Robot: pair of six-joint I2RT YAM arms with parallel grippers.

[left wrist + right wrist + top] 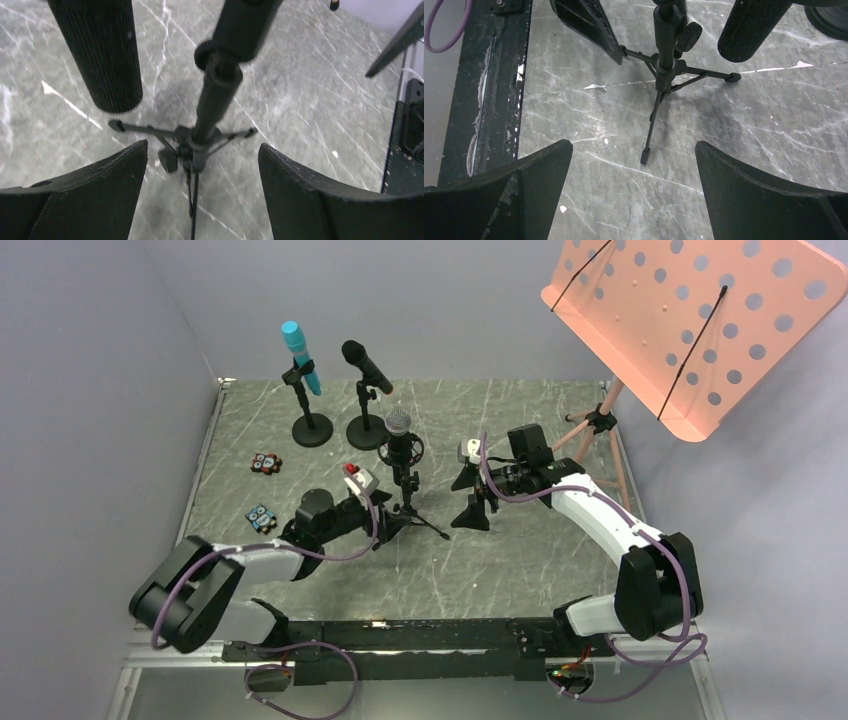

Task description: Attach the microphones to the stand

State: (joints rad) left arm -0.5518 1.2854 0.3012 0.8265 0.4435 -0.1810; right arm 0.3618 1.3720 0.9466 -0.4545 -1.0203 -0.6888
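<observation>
Apparently near the end.

Turquoise microphone [300, 358]: clipped, tilted, in a round-base stand [312, 428] at the far left of the surface [520, 570].

Black microphone [366, 367]: seated at a tilt in the second round-base stand [366, 430] just beside the first. End-cap colour too small to tell.

Mesh-headed microphone [399, 423]: in the cradle of the tripod stand [410, 502] at mid-surface, head up, ribbed body hanging beside the pole.

Left end effector [388, 526]: low at the tripod's feet, jaws spread. The pole is framed between them with a gap on either side. Nothing held.

Right end effector [472, 508]: on the tripod's other side, jaws fully apart, empty.

Judgement: all three microphones look mounted and none lies loose. What is left is closing the left jaws on the tripod stand and moving it back beside the other stands.
</observation>
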